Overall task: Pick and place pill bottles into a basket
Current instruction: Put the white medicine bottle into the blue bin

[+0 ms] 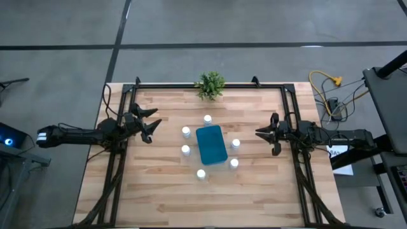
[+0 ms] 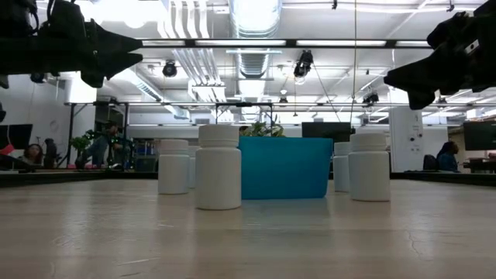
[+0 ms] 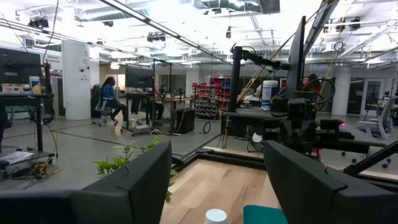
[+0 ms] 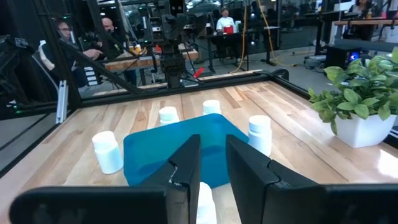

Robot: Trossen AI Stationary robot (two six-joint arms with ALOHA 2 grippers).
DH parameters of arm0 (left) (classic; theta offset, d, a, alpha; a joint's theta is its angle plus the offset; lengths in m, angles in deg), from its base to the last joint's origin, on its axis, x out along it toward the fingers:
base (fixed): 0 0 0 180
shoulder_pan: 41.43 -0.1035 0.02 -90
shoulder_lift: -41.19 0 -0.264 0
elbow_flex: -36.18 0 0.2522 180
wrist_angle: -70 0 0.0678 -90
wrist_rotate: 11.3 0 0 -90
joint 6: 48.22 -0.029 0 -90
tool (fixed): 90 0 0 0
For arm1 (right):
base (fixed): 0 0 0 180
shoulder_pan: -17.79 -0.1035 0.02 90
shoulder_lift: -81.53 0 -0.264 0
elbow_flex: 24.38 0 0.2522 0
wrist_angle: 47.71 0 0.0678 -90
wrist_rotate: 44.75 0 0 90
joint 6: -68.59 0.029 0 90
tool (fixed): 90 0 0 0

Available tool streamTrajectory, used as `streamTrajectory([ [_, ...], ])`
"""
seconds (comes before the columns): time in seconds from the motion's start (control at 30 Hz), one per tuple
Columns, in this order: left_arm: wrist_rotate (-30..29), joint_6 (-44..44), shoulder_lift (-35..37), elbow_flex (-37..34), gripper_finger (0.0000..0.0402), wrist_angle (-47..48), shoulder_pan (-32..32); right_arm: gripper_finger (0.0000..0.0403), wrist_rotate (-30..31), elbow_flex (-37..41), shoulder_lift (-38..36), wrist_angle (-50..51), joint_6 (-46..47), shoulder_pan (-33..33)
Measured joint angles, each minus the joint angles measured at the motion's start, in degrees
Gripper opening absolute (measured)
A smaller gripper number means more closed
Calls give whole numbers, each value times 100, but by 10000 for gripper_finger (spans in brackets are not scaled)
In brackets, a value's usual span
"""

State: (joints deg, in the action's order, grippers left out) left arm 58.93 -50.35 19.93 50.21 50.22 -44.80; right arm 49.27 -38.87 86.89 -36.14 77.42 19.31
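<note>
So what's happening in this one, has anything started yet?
Nothing is being handled yet. Six pill bottles stand upright on the wooden table around the blue basket, none inside it. The left gripper hangs above the table's left side with fingers open; the right gripper hangs at the right side, fingers slightly apart, facing the basket. Neither holds anything. A potted plant sits at the table's far edge.
</note>
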Motion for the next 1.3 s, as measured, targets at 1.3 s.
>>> streamTrajectory([
  [1.3, 0, 28, 0, 0, 239, -503, 0, 68, 252, 0, 1, -129, 51, -2],
])
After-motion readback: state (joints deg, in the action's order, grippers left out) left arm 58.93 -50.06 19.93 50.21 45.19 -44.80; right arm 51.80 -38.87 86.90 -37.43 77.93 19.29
